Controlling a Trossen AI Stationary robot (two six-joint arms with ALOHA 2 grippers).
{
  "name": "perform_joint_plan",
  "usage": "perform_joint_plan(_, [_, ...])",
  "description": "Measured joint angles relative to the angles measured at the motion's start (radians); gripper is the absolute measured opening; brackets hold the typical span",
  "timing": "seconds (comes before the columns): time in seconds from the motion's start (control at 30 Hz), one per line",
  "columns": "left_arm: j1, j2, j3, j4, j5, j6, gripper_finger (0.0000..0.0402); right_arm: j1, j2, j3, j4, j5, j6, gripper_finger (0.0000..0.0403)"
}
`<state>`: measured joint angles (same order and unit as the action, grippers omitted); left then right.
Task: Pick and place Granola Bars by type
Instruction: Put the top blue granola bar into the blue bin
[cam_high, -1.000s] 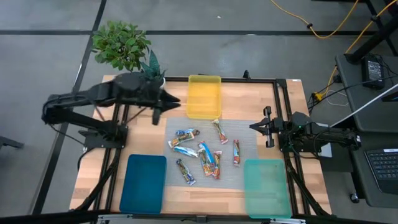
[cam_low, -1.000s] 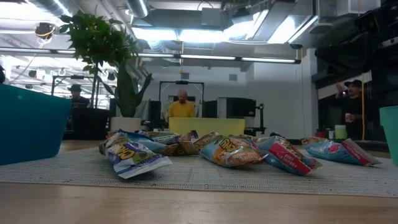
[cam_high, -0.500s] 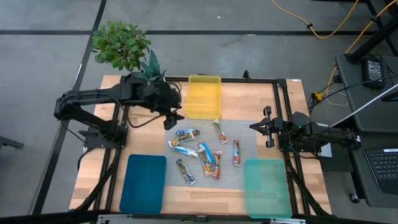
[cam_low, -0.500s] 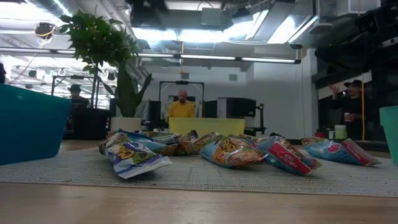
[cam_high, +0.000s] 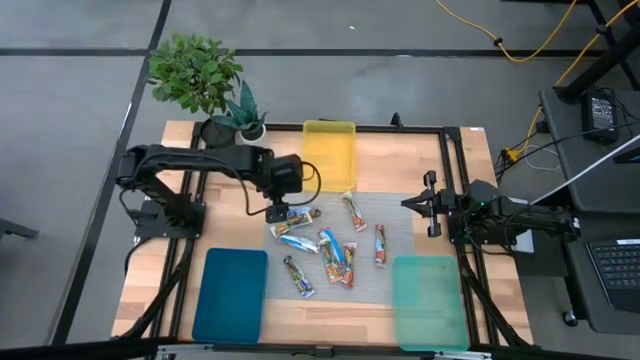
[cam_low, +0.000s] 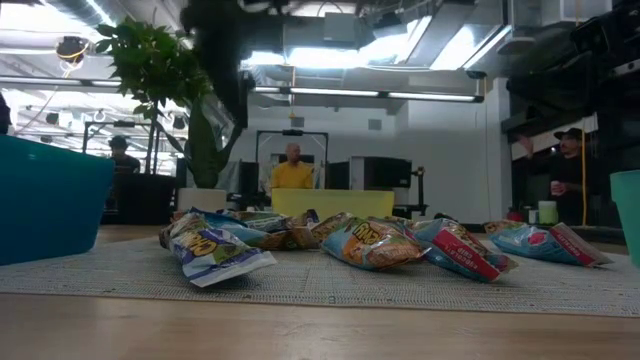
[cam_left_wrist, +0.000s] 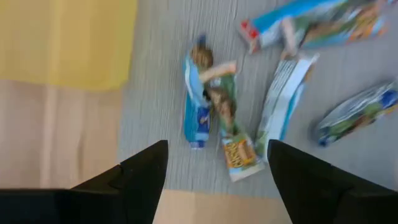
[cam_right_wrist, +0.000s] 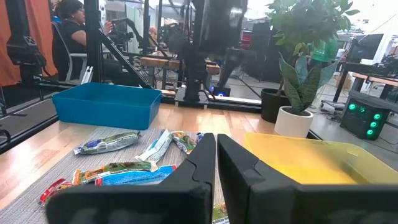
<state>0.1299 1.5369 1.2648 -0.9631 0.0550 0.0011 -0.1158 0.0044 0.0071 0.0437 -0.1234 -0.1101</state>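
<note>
Fingers of our left gripper (cam_left_wrist: 217, 180) spread wide and empty above the Granola Bars (cam_high: 325, 245) heaped on the grey mat (cam_high: 400, 215); a second ago it hung by the plant (cam_high: 195, 70). Right gripper (cam_high: 428, 203): pressed shut, parked at the mat's edge. Counter (cam_high: 390, 155) carries yellow tray (cam_high: 328, 155), blue tray (cam_high: 230, 295), teal tray (cam_high: 430, 300). Room behind: people, probably at desks.

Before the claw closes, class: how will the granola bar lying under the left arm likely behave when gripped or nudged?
The granola bar has a shiny, crinkled wrapper, so it may slip in the open left claw. It looks small and flat, so probably light. Lying flat on the grey mat, it should slide, not roll.
</note>
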Motion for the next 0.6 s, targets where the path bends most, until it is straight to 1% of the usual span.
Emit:
perform_joint_plan(0.1, [0.000, 0.018, -0.071, 0.064, 0.030, 0.015, 0.0269, 0.000, 0.000, 0.000, 0.000, 0.000, 0.000, 0.0022])
perform_joint_plan(0.27, [0.002, 0.020, -0.197, 0.218, 0.026, 0.013, 0.0269, 0.000, 0.000, 0.000, 0.000, 0.000, 0.000, 0.0022])
perform_joint_plan(0.4, [0.002, 0.020, -0.260, 0.302, 0.024, 0.017, 0.0269, 0.000, 0.000, 0.000, 0.000, 0.000, 0.000, 0.0022])
perform_joint_plan(0.53, [0.003, 0.020, -0.312, 0.363, -0.003, 0.019, 0.0268, 0.000, 0.000, 0.000, 0.000, 0.000, 0.000, 0.0022])
perform_joint_plan(0.6, [0.003, 0.020, -0.322, 0.376, -0.035, 0.022, 0.0265, 0.000, 0.000, 0.000, 0.000, 0.000, 0.000, 0.0022])
